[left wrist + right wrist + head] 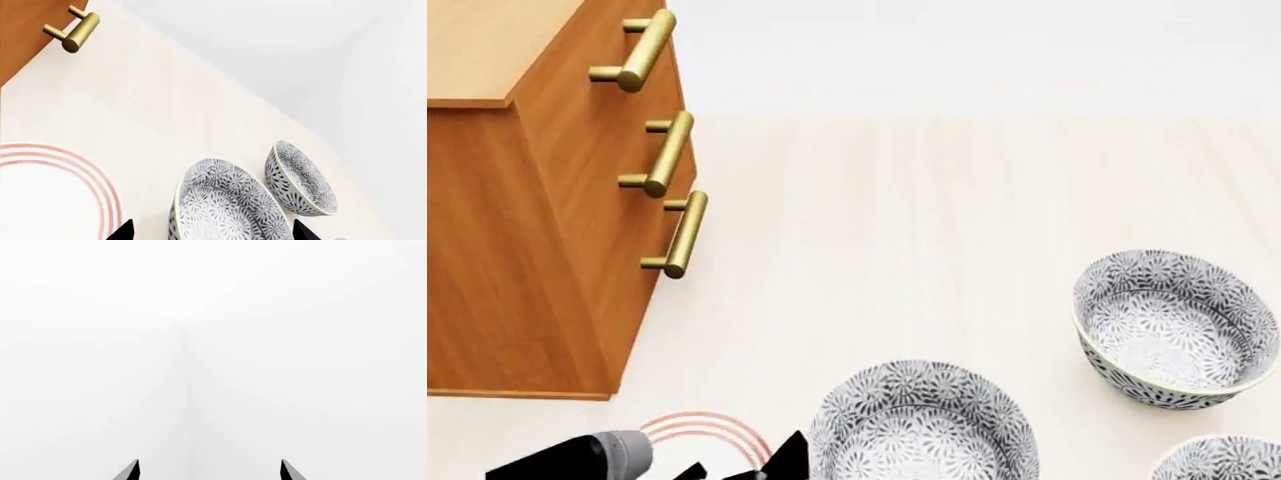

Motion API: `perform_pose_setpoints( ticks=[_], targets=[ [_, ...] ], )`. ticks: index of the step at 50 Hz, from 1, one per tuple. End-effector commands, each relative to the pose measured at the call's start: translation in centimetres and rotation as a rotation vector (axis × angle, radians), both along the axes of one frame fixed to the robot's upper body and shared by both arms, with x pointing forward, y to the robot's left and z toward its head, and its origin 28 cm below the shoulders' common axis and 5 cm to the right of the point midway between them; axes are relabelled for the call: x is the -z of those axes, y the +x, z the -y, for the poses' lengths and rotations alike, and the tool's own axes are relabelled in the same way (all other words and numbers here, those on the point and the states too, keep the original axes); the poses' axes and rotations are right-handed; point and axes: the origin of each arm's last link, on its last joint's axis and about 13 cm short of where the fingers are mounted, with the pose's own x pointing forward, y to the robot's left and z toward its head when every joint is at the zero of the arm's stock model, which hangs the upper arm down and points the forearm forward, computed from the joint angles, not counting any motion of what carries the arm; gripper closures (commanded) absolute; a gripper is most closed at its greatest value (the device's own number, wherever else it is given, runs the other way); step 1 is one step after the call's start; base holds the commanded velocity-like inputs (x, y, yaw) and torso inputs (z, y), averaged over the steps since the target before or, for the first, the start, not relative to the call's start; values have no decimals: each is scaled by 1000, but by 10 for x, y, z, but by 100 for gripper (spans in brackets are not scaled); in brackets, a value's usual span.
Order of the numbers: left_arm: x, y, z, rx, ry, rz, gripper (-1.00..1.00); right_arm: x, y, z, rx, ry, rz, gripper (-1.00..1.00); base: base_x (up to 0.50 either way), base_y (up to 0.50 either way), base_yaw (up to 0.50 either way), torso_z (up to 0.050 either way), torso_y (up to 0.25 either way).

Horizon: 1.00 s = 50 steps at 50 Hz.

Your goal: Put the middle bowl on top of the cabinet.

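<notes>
Middle bowl point(924, 428), a deep round ceramic one, white with a dense dark-grey floral pattern and a pale rim, stood upright on the pale cream tabletop point(934, 220) at the bottom centre of the head view, its near edge cut off by the frame.

At the far left of that view rose the tall orange-brown wooden drawer cabinet point(521, 230), with three brass bar handles point(667, 153) down its front and its lighter top showing in the upper left corner. The bowl sat on the table well apart from it.

Below the cabinet, at the bottom left, a sliver of a flat white plate with red rings point(701, 428) showed, partly covered by the grey and black left arm. The left gripper point(741, 465) was just left of the middle bowl. In the left wrist view its two black fingertips stood wide apart, with that bowl point(227, 205) between them at the lower edge and nothing clasped; whether they touched it could not be told. The plate point(40, 200) lay beside the bowl there, and the cabinet point(27, 35) filled the upper left corner.

Further right in the head view stood a second patterned bowl point(1174, 325), and a third point(1225, 462) poked in at the bottom right corner.

The right gripper point(210, 471) appeared only in its own wrist view, fingertips wide apart and empty against blank white.
</notes>
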Motion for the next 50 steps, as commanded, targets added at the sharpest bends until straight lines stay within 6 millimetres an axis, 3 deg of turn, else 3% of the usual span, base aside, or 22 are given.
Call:
perform_pose_setpoints(
  ticks=[1,18,39,50],
  targets=[
    [6,4,16,6,-33,-127,-100,-2,-3,0,-6,-7,11,-100,0,0,0,0,0],
    [9,10,19,1,-4,-129,-100,-3,-4,-1,-9,-10,16,-100,0,0,0,0,0],
    [-23,24,39,-33,133,-124,-100,-3,-2,-2,-24,-17,13,-100,0,0,0,0,0],
    [-23,28,48,-5,132,-154,-100,-4,-3,-3,-28,-18,17,-100,0,0,0,0,0]
  ],
)
